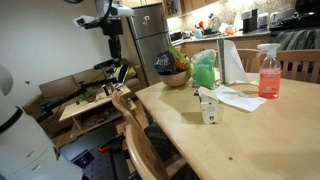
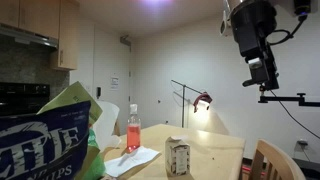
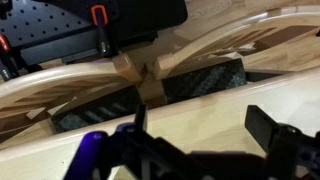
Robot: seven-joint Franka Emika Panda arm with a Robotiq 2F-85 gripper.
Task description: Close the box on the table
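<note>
The small cream-white box [image 1: 208, 106] stands upright on the light-brown wooden table [image 1: 250, 135], with a dark mark on its front and a top flap sticking up. It also shows in an exterior view [image 2: 178, 157] near the table's edge. My gripper [image 1: 114, 48] hangs high in the air, well away from the box and beyond the table's end, and is also seen high up in an exterior view [image 2: 262, 70]. In the wrist view my gripper [image 3: 200, 128] is open and empty over the table's edge and the chair backs. The box is not in the wrist view.
A pink spray bottle [image 1: 268, 72] and flat white paper sheets [image 1: 238, 97] sit near the box. A green bag [image 1: 203, 70] and a bowl [image 1: 172, 76] stand further back. Wooden chairs [image 1: 135, 125] line the table's edge. A snack bag [image 2: 45, 140] fills one foreground.
</note>
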